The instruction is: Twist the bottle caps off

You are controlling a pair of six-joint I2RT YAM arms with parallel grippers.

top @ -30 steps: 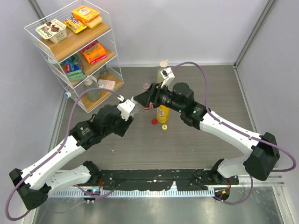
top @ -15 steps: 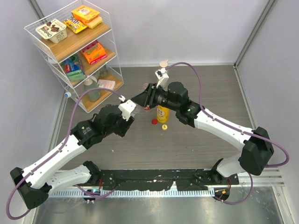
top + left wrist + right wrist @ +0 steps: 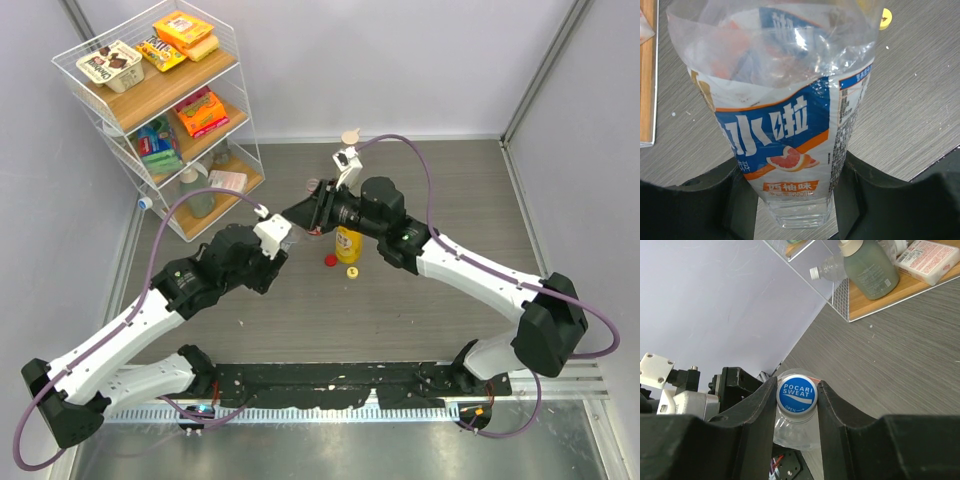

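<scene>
– Cap [image 3: 796,396] first: where does it sit?
– Blue, on the neck of the clear bottle [image 3: 785,125], which is held up over the middle of the table [image 3: 330,320], a little toward the far edge. The right gripper [image 3: 796,388] pinches it, one finger on each side of the rim.
– And the bottle?
– The left gripper [image 3: 795,202] is clamped on the lower body.
– How will it handle?
– The cap looks small and stiff, so the rim is the place to grip. The bottle looks thin and crinkled. I'd expect it to twist or buckle under torque, so the low hold must be firm.
– What do the views add?
– Only the right wrist camera shows the cap top, with its "open" arrow. The overhead camera hides it under the arms, but shows a red cap [image 3: 330,261] and a yellow cap [image 3: 352,272] lying loose just beside a yellow bottle [image 3: 348,243] mid-table.
</scene>
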